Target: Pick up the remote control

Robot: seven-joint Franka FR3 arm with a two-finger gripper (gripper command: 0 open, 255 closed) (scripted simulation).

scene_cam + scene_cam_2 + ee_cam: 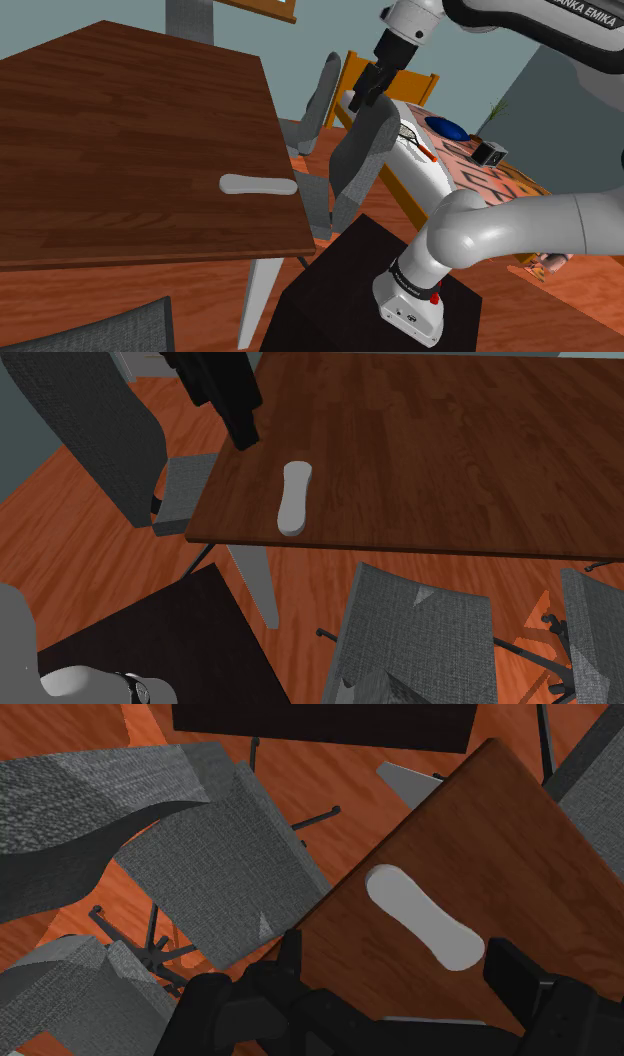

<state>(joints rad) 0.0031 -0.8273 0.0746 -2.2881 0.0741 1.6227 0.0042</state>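
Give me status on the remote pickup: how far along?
Early stage. Done: the gripper is open, but still off to one side of the remote, well above it. In hand: nothing; the light grey remote lies flat on the wooden table near its edge, untouched. Left: line up over the remote, descend, close the fingers on it, lift.

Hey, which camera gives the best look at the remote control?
The second exterior view: it looks down on the pale grey remote, showing its full outline near the edge of the table. The wrist view shows it whole too, at a slant. The shoulder view sees it from a shallow angle, flattened.
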